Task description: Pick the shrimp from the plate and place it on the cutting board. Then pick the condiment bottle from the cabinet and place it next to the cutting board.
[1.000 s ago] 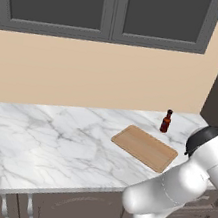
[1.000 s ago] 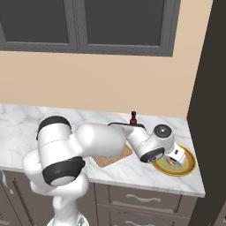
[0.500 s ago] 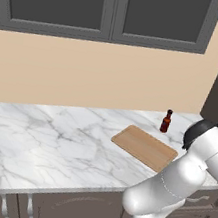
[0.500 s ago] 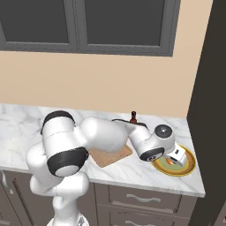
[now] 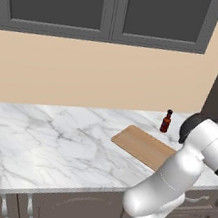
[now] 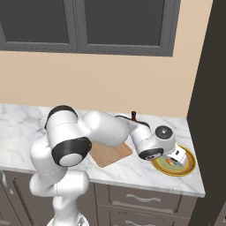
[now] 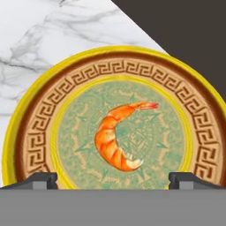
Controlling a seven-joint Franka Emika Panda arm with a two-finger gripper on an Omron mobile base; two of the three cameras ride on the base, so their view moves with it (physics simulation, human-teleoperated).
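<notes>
The curled orange shrimp [image 7: 115, 139] lies in the green centre of the plate [image 7: 31, 132], straight below my hand. My gripper [image 7: 113, 180] is open and empty, one dark fingertip [image 7: 42, 180] on each side of the shrimp, hovering above it. From the right base view the gripper [image 6: 176, 156] hangs over the plate [image 6: 189, 167] at the counter's right end. The cutting board [image 6: 112, 154] lies left of the plate and is bare [image 5: 145, 147]. The condiment bottle [image 5: 166, 121] stands upright on the counter behind the board [image 6: 133, 116], beside the dark cabinet [image 6: 212, 110].
The plate sits close to the cabinet's side wall [image 7: 185, 35] and near the counter's front edge [image 6: 176, 187]. White marble counter [image 5: 49, 141] stretches to the left. Grey glass-fronted wall cupboards [image 5: 108, 9] hang above.
The arm's upper links have swung and bunched closer over the board, while the hand stays above the plate. The jaws have stayed open.
</notes>
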